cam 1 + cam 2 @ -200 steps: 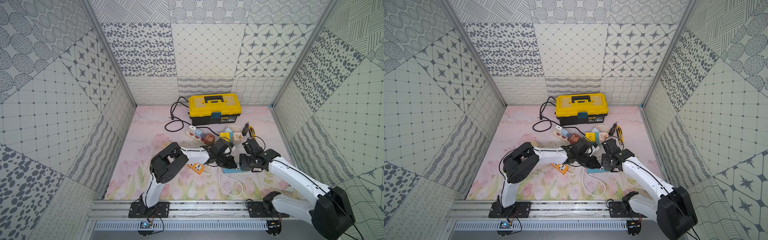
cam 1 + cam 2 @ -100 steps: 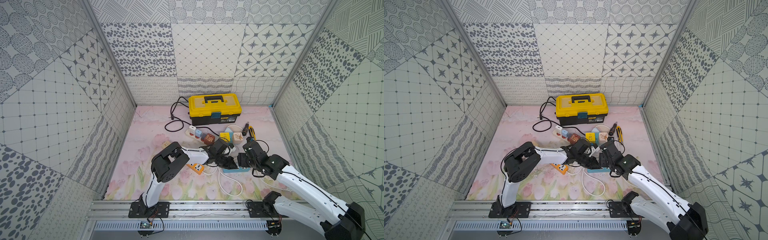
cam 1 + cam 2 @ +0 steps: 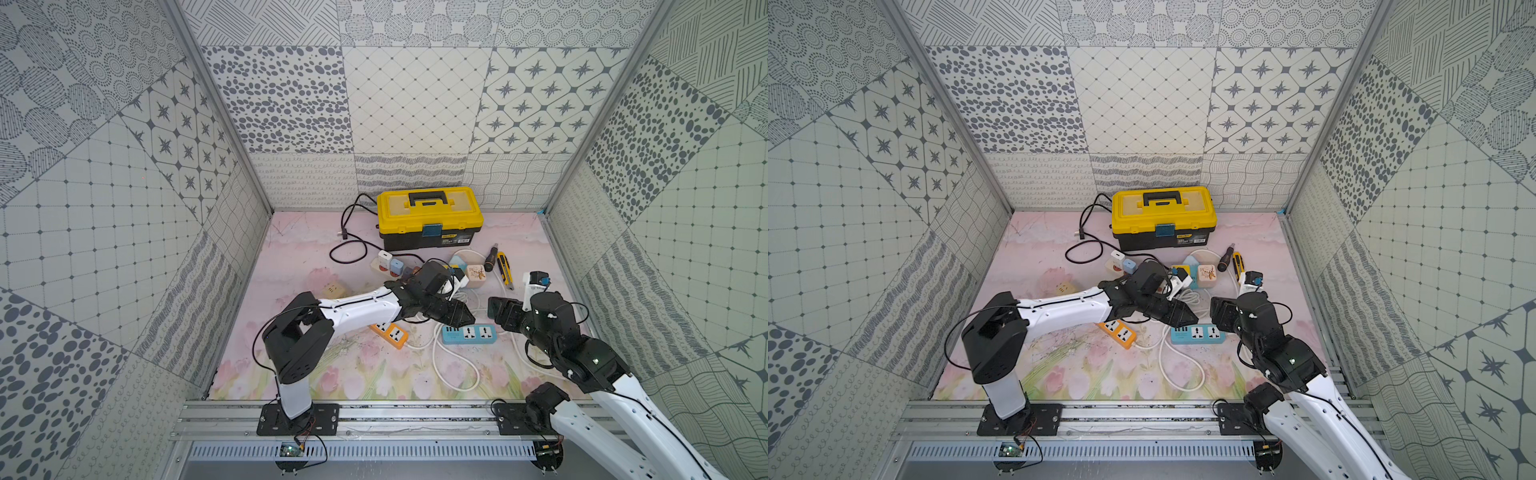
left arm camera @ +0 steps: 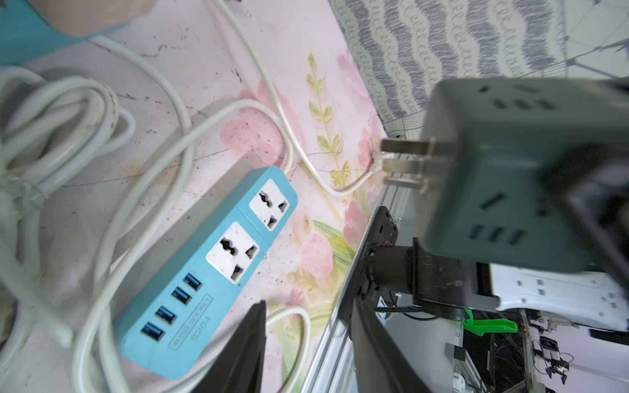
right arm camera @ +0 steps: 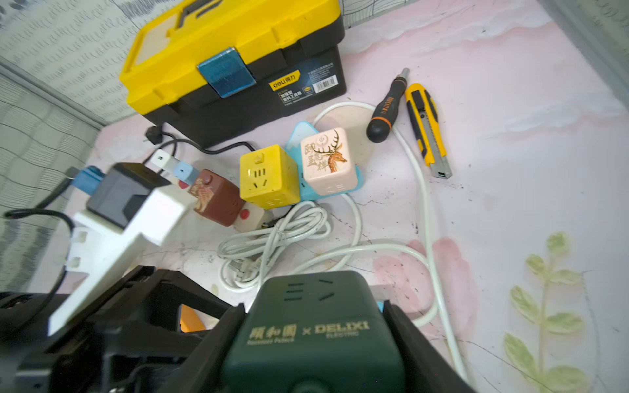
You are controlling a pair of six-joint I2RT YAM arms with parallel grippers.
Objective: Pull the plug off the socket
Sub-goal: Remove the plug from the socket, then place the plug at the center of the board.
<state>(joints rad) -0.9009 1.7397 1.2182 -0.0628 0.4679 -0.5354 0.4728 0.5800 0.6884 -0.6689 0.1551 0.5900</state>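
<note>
Two states we note: right jaws grip green plug [image 4: 510, 170], prongs [image 4: 403, 147] clear of blue socket strip [image 4: 204, 284]; left jaws stand open.

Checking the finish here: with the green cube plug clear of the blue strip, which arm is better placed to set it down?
Right. The right gripper is clamped on the green cube plug, prongs free of the blue strip; the left gripper stands open and empty.
</note>
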